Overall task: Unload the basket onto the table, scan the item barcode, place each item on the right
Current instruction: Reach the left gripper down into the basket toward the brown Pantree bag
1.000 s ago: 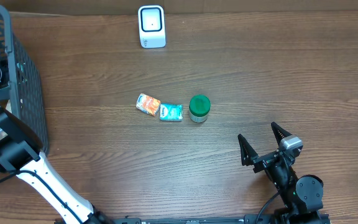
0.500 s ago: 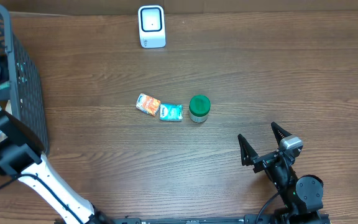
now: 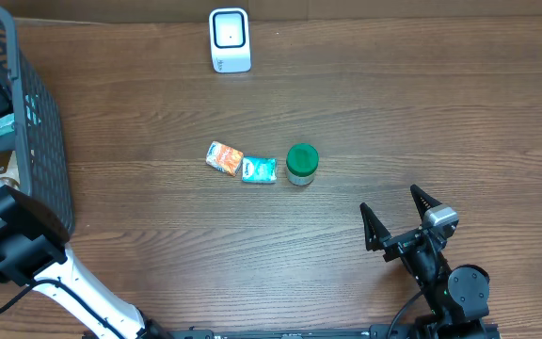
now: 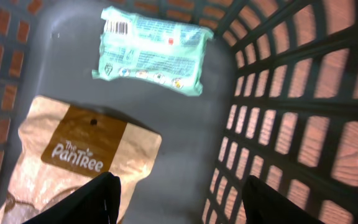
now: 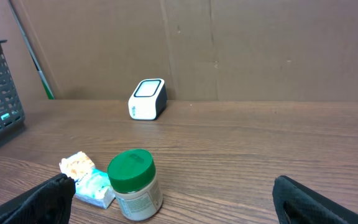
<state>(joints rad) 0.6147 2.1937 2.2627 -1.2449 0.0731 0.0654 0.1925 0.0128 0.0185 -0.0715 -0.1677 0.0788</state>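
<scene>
Fingers (image 4: 98,199) of my left gripper (image 4: 180,190) hang parted, empty, over the PanTree pouch (image 4: 73,155), mint packet (image 4: 151,50) beyond; right gripper (image 3: 389,200) gapes empty.

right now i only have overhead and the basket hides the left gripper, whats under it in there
Observer: The left gripper hangs open inside the basket, one finger over a brown PanTree pouch lying on the basket floor.
Operator: anything else in there
Observer: A mint-green packet lies flat beyond the pouch, not touching it.
Operator: barcode showing on it
Observer: Yes, its barcode faces up, at one corner of the packet.
</scene>
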